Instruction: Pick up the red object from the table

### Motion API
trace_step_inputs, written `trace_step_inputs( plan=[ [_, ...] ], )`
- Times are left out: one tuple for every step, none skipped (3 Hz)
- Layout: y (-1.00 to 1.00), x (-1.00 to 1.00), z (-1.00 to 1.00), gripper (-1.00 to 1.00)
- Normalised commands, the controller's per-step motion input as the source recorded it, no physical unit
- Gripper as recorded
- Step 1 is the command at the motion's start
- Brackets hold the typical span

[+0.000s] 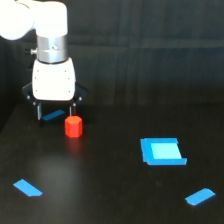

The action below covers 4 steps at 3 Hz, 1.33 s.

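Spread open, the gripper (55,111) hangs over the table (110,190); the red cylinder (73,126) stands just beside its finger, toward the exterior view's right.

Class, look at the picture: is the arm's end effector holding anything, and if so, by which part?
Nothing is held. The open end effector hangs above the black table, while the small red upright cylinder stands free just below its right finger.
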Motion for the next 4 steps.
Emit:
trace_step_inputs(
  plan=[
    [-0.85,0.46,-0.04,1.00],
    [-0.53,0.37,-0.07,1.00],
    [-0.78,0.45,-0.08,0.97],
    [-0.46,0.19,-0.12,0.85]
  ],
)
